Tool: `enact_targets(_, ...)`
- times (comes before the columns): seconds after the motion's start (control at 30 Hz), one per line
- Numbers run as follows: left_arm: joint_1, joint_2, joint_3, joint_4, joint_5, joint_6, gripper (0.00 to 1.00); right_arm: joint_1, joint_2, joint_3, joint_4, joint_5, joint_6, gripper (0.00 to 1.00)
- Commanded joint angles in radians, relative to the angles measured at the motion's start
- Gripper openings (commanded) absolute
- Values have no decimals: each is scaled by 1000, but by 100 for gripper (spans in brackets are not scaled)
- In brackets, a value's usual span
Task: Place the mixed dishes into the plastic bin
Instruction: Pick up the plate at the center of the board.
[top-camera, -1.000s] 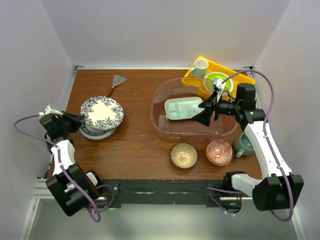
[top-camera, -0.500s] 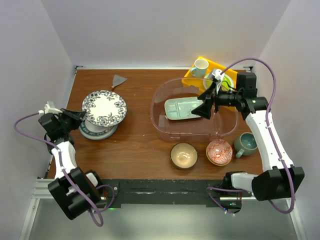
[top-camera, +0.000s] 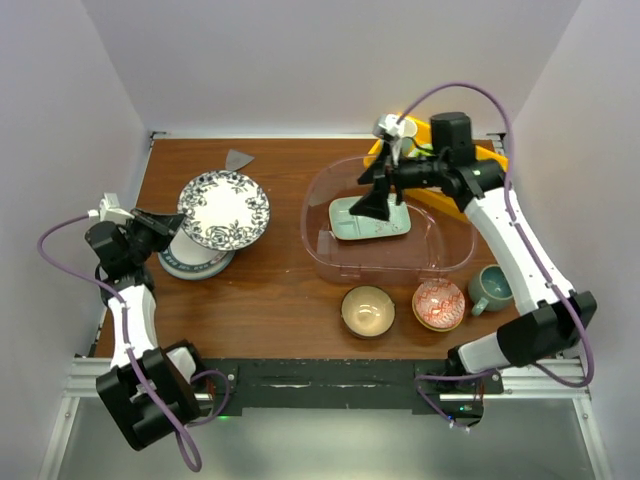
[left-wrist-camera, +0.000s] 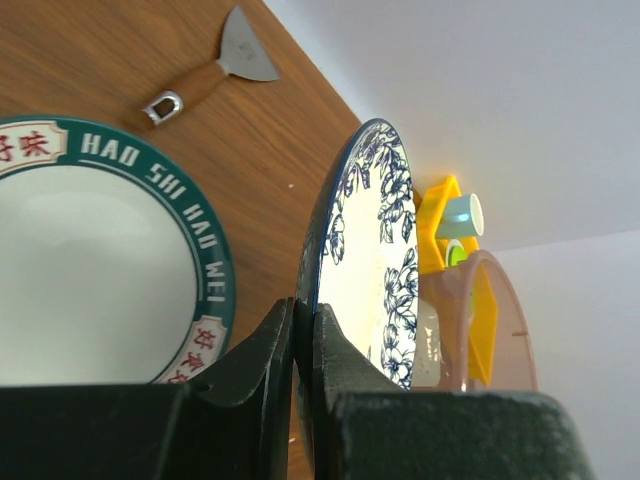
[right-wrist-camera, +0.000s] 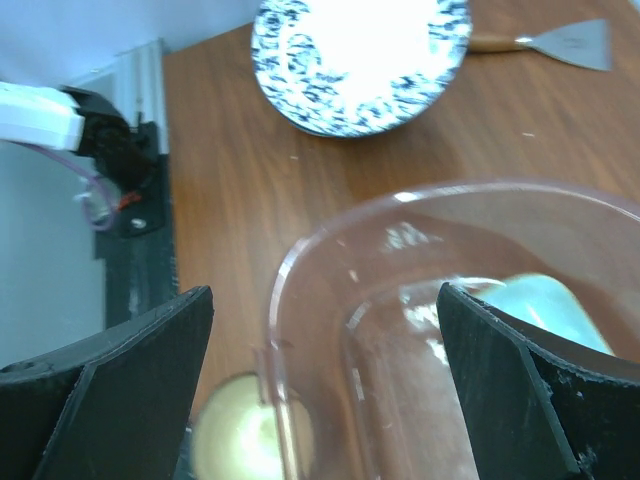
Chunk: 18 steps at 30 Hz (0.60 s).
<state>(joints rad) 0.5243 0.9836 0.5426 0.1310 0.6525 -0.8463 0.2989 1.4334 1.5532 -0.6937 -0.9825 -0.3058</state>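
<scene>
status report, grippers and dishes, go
Left gripper shut on blue floral plate, tilted over green-lettered plate. Right gripper open over plastic bin, holding nothing. Nothing seen blocking plate-to-bin path.

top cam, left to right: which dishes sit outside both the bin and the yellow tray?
blue floral plate → tan bowl → red-patterned bowl → grey-teal mug. The green-rimmed plate is left out because it lies partly under the floral one.
</scene>
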Motion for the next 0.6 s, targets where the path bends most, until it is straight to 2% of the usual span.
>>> enact_targets(0.0, -30, -56, 36, 208, 87, -123, 0, 116, 88, 117, 49, 65, 140, 98)
enact_targets(0.27, -63, -92, 20, 282, 121, -195, 0, 201, 232, 283, 121, 154, 330, 98)
enact_targets(0.57, -89, -111, 11, 334, 136, -255, 0, 215, 275, 304, 184, 263, 503, 98)
